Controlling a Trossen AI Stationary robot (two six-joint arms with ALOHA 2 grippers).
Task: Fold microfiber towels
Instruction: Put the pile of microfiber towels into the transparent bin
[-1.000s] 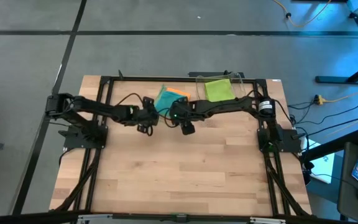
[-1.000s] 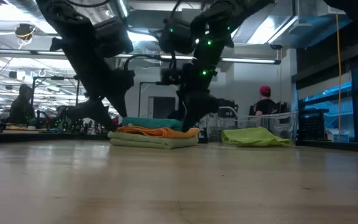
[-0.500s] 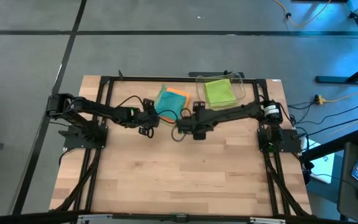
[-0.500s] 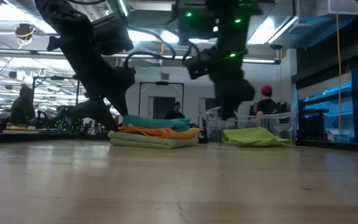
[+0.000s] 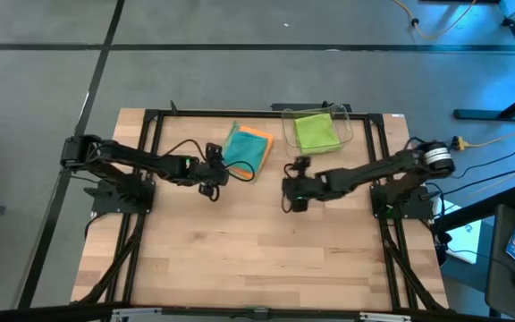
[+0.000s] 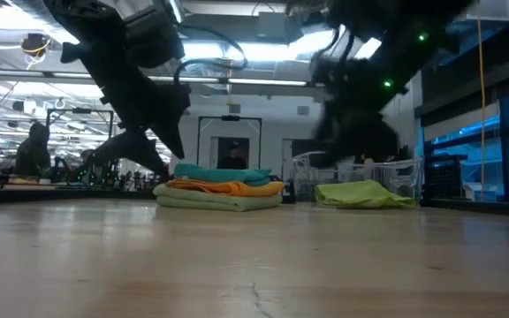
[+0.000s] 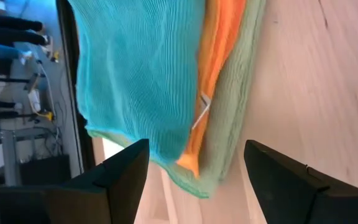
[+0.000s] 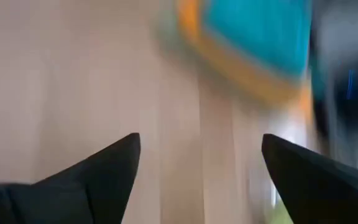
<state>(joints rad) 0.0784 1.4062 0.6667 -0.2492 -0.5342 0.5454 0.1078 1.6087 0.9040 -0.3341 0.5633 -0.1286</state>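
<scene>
Three folded towels, teal towel (image 5: 241, 143) over orange towel (image 6: 215, 186) over sage towel (image 6: 224, 202), sit stacked at the worktop's (image 5: 257, 250) far edge. The left tool (image 5: 211, 183) hangs wide and empty just beside the stack; a careless sweep could topple it. The right tool (image 5: 291, 195), wide and empty, hovers mid-worktop. The lime towel (image 5: 315, 131) lies in the clear bin (image 5: 348, 122), whose walls are hard to make out.

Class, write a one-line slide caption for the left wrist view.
Left gripper, open, faces a folded stack: teal towel over orange towel over sage towel.
</scene>
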